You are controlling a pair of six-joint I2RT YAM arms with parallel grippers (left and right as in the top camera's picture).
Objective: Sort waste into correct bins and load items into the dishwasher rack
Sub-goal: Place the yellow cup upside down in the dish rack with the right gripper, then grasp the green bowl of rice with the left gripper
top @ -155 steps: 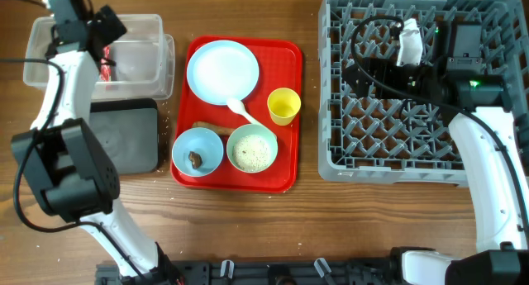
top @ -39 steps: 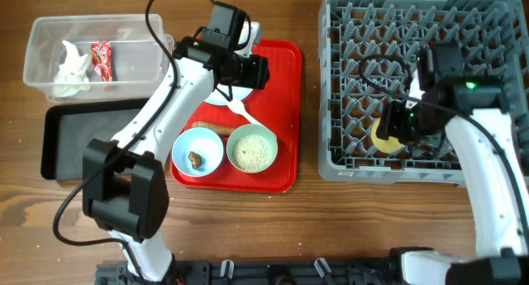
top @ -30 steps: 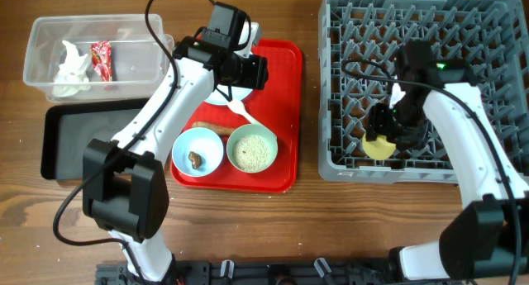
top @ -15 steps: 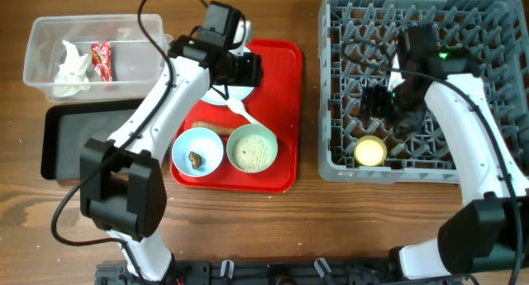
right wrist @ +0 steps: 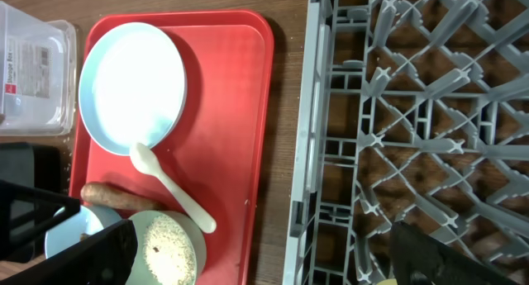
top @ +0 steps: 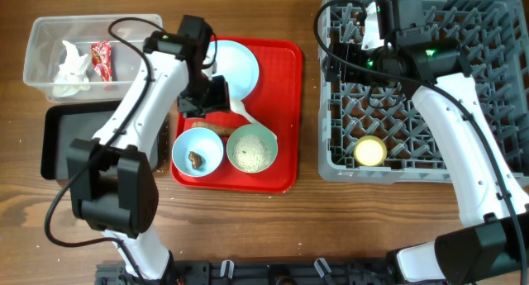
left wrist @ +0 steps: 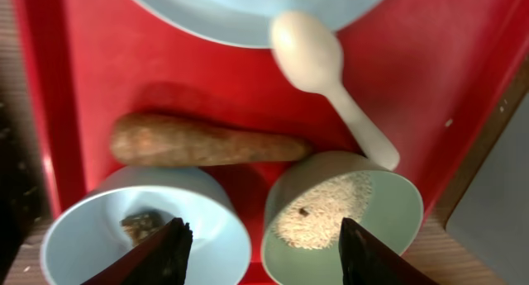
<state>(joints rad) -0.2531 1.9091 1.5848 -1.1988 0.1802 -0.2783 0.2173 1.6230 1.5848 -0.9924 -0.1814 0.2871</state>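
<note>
My left gripper [top: 205, 105] is open and empty above the brown sausage piece [left wrist: 207, 142] on the red tray. Its fingers [left wrist: 169, 254] hang over the pale blue bowl [top: 197, 150], which holds the brown lump [left wrist: 140, 225], and the pale green bowl [top: 251, 149] of rice grains [left wrist: 322, 215]. The white spoon [top: 240, 110] lies against the blue plate [top: 227, 66]. My right gripper [top: 340, 64] is open and empty over the grey rack's [top: 471, 165] back left part. The yellow cup [top: 369, 151] sits in the rack near its front. Napkin [top: 73, 66] and red wrapper [top: 102, 58] lie in the clear tub [top: 132, 27].
The black tray [top: 70, 140] lies in front of the clear tub at the left. The red serving tray [top: 281, 95] sits between the bins and the rack, with a strip of bare wood [right wrist: 285, 111] before the rack's left wall [right wrist: 318, 111].
My right gripper let go of the yellow cup in the rack's front and moved to the back left. My left gripper moved from over the plate towards the sausage.
</note>
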